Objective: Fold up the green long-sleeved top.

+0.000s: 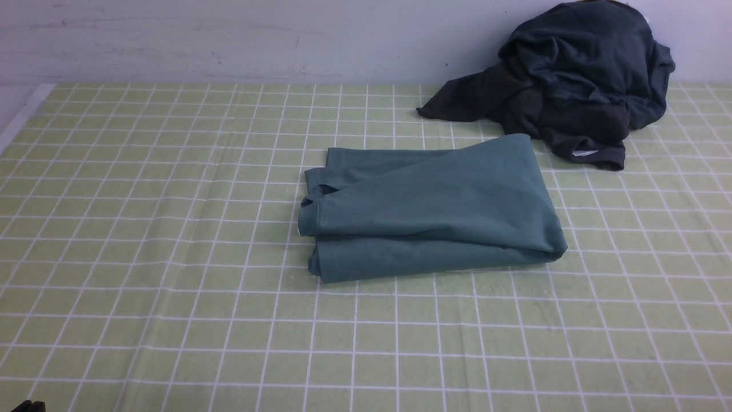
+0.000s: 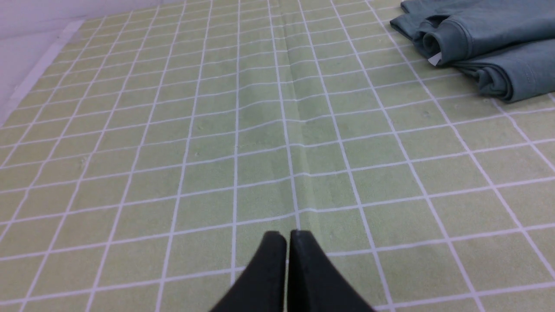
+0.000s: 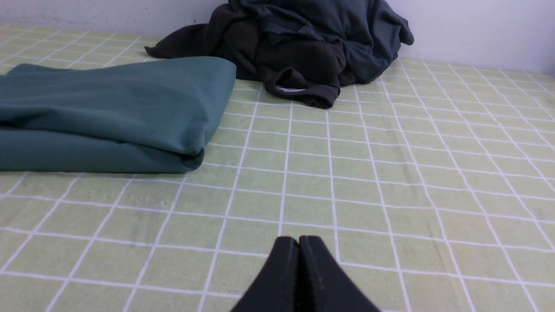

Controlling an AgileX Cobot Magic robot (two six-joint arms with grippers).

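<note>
Green long-sleeved top lay folded in rough rectangle mid-table, on green checked tablecloth. Small white label showed at its rolled edge. Heap of dark garments sat behind it by wall, just beside far corner. Left hand pressed closed, empty, low over cloth, well apart from top. Right hand likewise closed, holding nothing.

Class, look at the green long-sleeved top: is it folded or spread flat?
Folded. The green long-sleeved top lies as a compact stacked bundle, layered edges showing at one end.
</note>
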